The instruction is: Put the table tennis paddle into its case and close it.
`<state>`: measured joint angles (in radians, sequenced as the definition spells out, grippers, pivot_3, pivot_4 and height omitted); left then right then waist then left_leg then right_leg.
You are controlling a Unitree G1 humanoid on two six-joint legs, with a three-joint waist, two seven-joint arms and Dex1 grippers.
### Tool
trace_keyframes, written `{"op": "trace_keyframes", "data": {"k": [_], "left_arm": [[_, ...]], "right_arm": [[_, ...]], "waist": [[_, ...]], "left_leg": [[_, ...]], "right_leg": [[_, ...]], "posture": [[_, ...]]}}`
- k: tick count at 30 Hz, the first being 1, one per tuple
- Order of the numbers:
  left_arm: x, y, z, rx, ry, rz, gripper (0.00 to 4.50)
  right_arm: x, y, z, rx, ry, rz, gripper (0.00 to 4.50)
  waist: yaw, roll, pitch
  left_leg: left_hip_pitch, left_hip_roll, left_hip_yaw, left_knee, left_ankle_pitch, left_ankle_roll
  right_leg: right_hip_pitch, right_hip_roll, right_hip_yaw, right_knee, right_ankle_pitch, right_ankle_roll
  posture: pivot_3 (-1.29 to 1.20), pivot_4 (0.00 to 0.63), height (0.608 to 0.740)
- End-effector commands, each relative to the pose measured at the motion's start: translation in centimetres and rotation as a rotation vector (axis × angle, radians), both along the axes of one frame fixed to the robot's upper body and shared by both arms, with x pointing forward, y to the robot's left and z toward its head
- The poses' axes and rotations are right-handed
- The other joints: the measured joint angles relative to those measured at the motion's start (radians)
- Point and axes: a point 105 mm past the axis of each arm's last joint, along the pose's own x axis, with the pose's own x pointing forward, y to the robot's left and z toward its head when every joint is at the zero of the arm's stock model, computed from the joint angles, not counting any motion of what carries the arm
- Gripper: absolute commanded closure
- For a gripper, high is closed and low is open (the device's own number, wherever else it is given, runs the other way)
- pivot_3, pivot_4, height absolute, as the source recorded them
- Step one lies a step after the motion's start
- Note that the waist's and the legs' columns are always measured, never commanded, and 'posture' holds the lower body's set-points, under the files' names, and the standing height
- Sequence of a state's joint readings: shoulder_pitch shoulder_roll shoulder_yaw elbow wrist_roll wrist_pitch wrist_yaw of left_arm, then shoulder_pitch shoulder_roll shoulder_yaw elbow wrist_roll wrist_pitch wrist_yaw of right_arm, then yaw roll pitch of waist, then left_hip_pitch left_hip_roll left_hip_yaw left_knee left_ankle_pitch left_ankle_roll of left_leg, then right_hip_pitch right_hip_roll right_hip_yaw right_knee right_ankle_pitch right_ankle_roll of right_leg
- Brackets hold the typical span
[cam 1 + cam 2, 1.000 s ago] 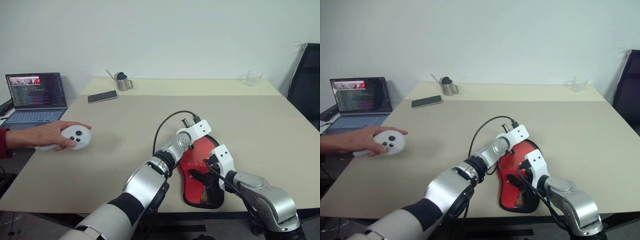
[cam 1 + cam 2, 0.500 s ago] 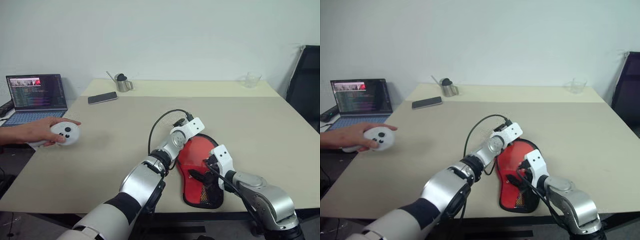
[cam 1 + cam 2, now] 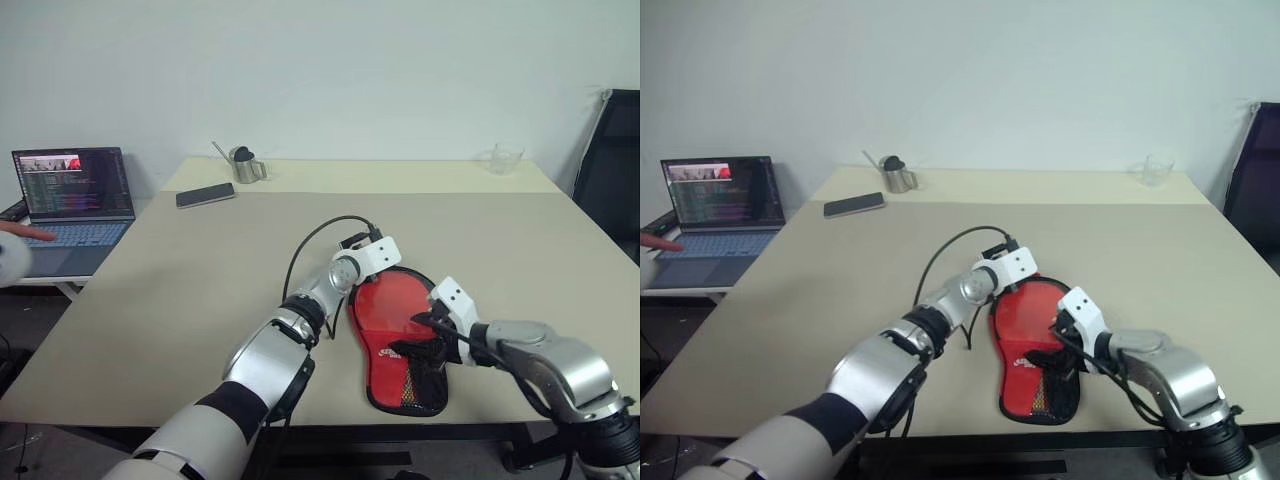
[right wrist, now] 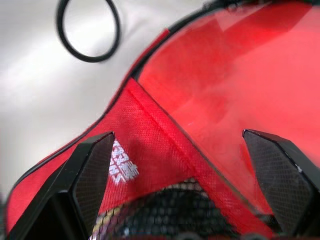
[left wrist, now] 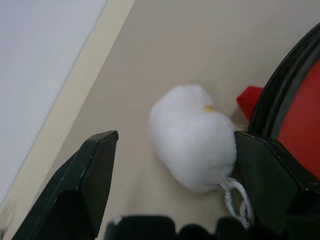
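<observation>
The case [image 3: 392,310] lies flat on the table near its front edge, red side up, with black zipper edging, a mesh pocket [image 4: 175,215] and a small white logo [image 4: 120,165] at its near end. The table tennis paddle is hidden. My left gripper [image 5: 173,137] is at the case's far left rim and stands open. A white fluffy pompom [image 5: 192,150] and a small white pull ring [image 5: 235,200] lie between its fingers, untouched. My right gripper [image 4: 177,134] hovers open over the case's near end, above the mesh pocket.
A laptop [image 3: 70,190] sits at the far left, with a person's hand [image 3: 20,233] at the picture's edge. A phone [image 3: 205,193] and a metal jug [image 3: 243,165] are at the back left, a glass [image 3: 505,157] at the back right. A black chair [image 3: 612,160] stands on the right.
My left hand has shifted left along the case's far rim. My right hand has barely moved, only turned a little. The person's hand with a white controller has drawn back to the left edge.
</observation>
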<state>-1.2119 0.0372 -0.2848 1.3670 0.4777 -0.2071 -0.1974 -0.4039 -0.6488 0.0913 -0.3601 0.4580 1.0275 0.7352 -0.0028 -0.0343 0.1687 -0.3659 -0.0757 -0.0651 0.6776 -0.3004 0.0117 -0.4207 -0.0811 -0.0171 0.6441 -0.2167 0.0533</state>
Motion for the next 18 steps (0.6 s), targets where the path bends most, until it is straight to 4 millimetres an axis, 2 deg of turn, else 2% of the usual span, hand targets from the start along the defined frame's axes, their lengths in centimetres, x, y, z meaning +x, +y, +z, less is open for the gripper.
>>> {"op": "trace_keyframes", "data": {"k": [1,5,8,13,14,17,18], "left_arm": [[0.3,0.5,2.4,-0.101,0.000,-0.048,0.47],[0.4,1.3,5.4,-0.193,-0.010,-0.120,0.47],[0.0,1.9,6.9,-0.239,-0.004,-0.189,0.47],[-1.6,2.9,8.0,-0.343,0.067,-0.331,0.47],[-2.5,2.8,7.9,-0.386,0.109,-0.386,0.47],[-4.6,2.1,6.3,-0.403,0.194,-0.471,0.47],[-5.1,1.6,5.0,-0.372,0.220,-0.476,0.47]], "right_arm": [[-0.4,-0.5,3.3,0.011,-0.093,0.083,0.00],[-1.4,-1.3,4.8,-0.001,-0.115,0.151,0.00],[-0.8,-1.9,6.4,0.022,-0.153,0.151,0.00],[2.7,-2.1,10.5,0.166,-0.294,0.037,0.00],[4.1,-2.0,11.6,0.213,-0.335,-0.017,0.00],[7.6,-1.9,13.7,0.313,-0.379,-0.175,0.00],[9.0,-1.8,14.3,0.345,-0.388,-0.241,0.00]], "waist": [[0.003,0.000,0.001],[0.005,-0.001,0.001],[0.005,-0.001,0.001],[0.001,0.000,0.001],[0.000,0.000,0.001],[-0.006,0.001,0.001],[-0.005,0.001,0.001]], "left_leg": [[-0.001,0.000,0.000,0.000,0.000,0.000],[-0.006,0.000,-0.001,0.001,0.001,-0.002],[-0.014,-0.002,-0.001,0.003,0.001,-0.002],[-0.018,-0.001,0.003,0.002,0.001,-0.002],[-0.018,-0.001,0.003,0.002,0.001,-0.002],[-0.018,-0.001,0.005,0.002,0.001,-0.002],[-0.018,-0.001,0.005,0.002,0.001,-0.001]], "right_leg": [[0.000,0.000,-0.001,0.000,0.000,0.000],[-0.004,-0.001,-0.002,-0.002,0.000,0.001],[-0.011,-0.003,-0.001,-0.002,0.000,0.000],[-0.019,-0.004,0.001,0.000,0.000,0.000],[-0.019,-0.004,0.001,0.000,0.000,0.000],[-0.019,-0.004,0.005,0.001,0.000,-0.001],[-0.020,-0.004,0.006,0.001,0.001,-0.001]], "posture": [[0.00,0.150,0.740],[0.00,0.150,0.740],[0.00,0.150,0.740],[0.00,0.150,0.740],[0.00,0.150,0.740],[0.00,0.150,0.740],[0.00,0.150,0.740]]}}
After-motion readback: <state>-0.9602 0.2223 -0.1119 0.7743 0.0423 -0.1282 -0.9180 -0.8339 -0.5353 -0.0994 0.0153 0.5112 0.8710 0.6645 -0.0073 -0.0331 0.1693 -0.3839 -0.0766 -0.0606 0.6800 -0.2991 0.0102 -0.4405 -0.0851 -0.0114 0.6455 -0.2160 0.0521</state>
